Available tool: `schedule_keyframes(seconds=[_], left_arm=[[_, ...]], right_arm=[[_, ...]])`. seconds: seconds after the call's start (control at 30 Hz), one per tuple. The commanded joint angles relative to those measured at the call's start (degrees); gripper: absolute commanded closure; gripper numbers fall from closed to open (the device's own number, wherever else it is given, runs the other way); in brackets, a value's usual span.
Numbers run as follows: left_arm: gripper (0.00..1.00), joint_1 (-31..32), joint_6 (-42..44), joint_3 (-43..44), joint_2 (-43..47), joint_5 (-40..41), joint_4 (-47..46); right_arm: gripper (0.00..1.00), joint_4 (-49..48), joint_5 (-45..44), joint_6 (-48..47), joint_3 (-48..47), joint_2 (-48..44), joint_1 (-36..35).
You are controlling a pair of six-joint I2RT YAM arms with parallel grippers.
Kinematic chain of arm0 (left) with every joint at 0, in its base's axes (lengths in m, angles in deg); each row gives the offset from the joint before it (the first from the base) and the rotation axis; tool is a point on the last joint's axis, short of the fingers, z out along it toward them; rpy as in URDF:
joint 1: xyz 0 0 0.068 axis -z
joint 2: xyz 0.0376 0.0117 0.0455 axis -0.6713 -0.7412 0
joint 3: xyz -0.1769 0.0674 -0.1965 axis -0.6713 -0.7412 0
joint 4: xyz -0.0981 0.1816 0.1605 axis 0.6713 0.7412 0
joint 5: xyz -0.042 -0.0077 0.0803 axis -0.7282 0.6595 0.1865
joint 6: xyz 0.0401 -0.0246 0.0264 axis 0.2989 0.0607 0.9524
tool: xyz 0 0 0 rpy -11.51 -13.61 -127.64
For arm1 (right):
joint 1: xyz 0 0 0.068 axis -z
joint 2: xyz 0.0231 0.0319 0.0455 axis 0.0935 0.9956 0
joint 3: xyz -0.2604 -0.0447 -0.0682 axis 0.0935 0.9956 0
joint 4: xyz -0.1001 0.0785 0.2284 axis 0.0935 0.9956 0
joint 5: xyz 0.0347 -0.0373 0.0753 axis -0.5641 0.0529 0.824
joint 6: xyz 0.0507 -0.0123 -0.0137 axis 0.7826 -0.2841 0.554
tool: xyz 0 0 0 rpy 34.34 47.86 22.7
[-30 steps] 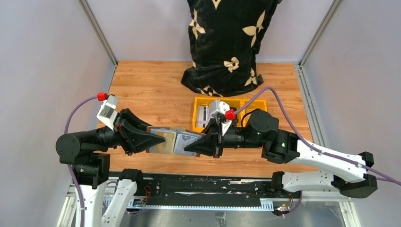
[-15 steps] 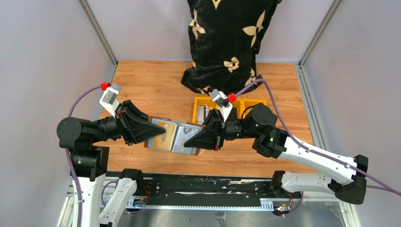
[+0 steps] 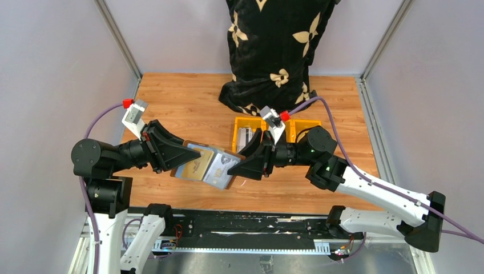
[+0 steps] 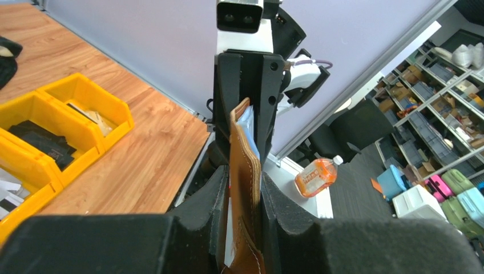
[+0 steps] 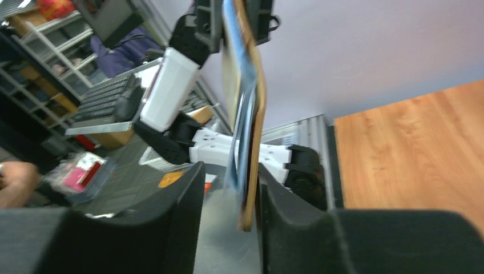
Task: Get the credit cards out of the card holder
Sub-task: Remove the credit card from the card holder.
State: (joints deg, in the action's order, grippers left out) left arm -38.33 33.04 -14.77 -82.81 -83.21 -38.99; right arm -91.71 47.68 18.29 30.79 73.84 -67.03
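The brown card holder point(image 3: 227, 181) hangs open above the table between the two arms, with a tan credit card point(image 3: 196, 166) and a silver-grey one point(image 3: 220, 165) showing on its inner side. My left gripper point(image 3: 181, 163) is shut on its left half; the left wrist view shows the brown leather point(image 4: 245, 171) squeezed between both pads, a pale card edge point(image 4: 251, 124) beside it. My right gripper point(image 3: 233, 169) is open around the right edge. In the right wrist view the holder's edge point(image 5: 255, 114) lies against the right finger, and the left finger point(image 5: 182, 200) stands clear.
Three yellow bins point(image 3: 241, 127) holding cards and dark items sit on the wooden table behind the right gripper, also in the left wrist view as bins point(image 4: 85, 94). A black patterned cloth bag point(image 3: 274, 51) stands at the back. Grey walls close both sides.
The right gripper's jaws have parted from the card holder's right edge. The holder has tilted and shifted slightly back with the left gripper, and both wrists have rolled a little.
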Motion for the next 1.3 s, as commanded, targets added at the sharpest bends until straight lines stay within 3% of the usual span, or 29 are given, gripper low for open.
schedule_keyframes(seconds=[0.0, 0.07, 0.17, 0.3, 0.43, 0.57, 0.67, 0.8, 0.93, 1.1, 1.17, 1.27], left_arm=[[1.0, -0.22, 5.24, 0.88, -0.23, 2.42, 4.69], [1.0, -0.23, 11.95, 2.29, -0.54, 4.5, 11.05], [1.0, -0.23, 19.93, 3.71, -0.58, 9.16, 18.95], [1.0, -0.21, 24.7, 2.09, 0.93, 12.65, 19.7], [1.0, -0.23, 28.28, 2.04, 1.67, 12.36, 20.82], [1.0, -0.23, 19.33, 2.44, 0.85, 6.54, 13.69], [1.0, -0.23, 8.51, 0.68, 1.06, 2.27, 2.92], [1.0, -0.23, -0.39, -0.3, 0.74, -0.9, -4.25], [1.0, -0.23, -6.66, -1.34, 0.51, -1.58, -11.36], [1.0, -0.23, -8.54, -0.41, -0.34, -1.68, -12.7], [1.0, -0.23, -8.34, -0.29, -0.43, -1.42, -12.74], [1.0, -0.23, -7.59, -0.69, -0.26, -0.5, -12.71]], right_arm=[[0.51, 0.49, -1.97, -0.2, 0.99, -3.73, 5.1], [0.41, 2.75, -3.09, 0.06, 0.8, -5.31, 7.25], [0.37, 6.88, -6.36, -1.26, -0.43, -7.6, 8.22], [0.36, 7.03, -5.77, -0.77, -0.47, -6.87, 8.23], [0.28, 0.05, -0.88, -1.74, 1.69, -3.43, 7.58], [0.27, -0.71, 1.06, -12.24, -0.56, 0.03, 4.47], [0.26, 5.71, 0.54, -21.0, -6.34, 3.97, 2.5], [0.24, 8.96, 3.68, -27.44, -14.03, 9.94, -0.06], [0.23, 5.32, 8.46, -26.07, -18.1, 16.78, -3.17], [0.23, 2.66, 12.04, -23.07, -21.18, 20.22, -4.4], [0.31, 0.64, 12.97, -20.9, -21.19, 20.61, -4.51], [0.55, -0.95, 13.33, -17.24, -21.19, 20.71, -4.46]])
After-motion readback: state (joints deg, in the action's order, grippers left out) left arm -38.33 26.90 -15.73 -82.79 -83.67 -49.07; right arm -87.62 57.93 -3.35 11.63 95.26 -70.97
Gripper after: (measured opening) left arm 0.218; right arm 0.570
